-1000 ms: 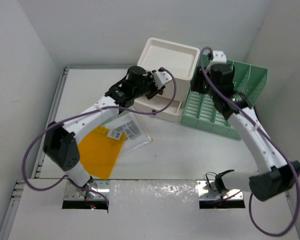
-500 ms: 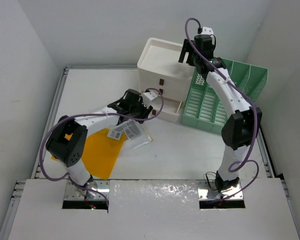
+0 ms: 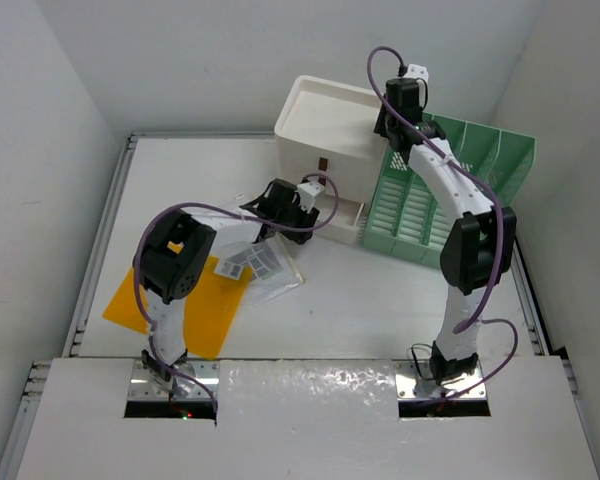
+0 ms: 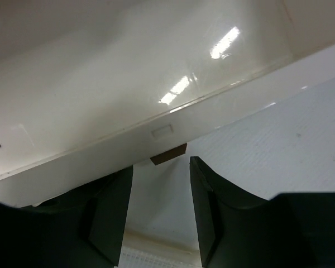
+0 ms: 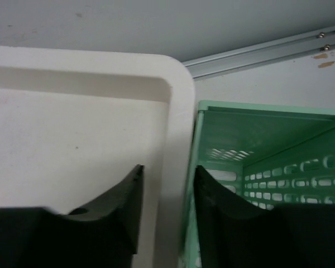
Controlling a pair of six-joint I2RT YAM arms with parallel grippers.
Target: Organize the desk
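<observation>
Treat desk (image 3: 380, 300) as rigid, fixed — no gripping; left gripper (image 4: 161, 166) parted before drawer tab (image 4: 168, 154); right gripper (image 5: 168, 167) spread astride box rim (image 5: 178, 111).

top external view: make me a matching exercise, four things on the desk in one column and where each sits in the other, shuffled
Things
1. orange sheet
2. green file rack
3. white drawer box
4. clear sleeve

Places
A. far right of the desk
B. far middle, touching the rack's left side
C. near left, flat on the surface
D. middle, just in front of the drawer box

Pairs: 1-C, 2-A, 3-B, 4-D
</observation>
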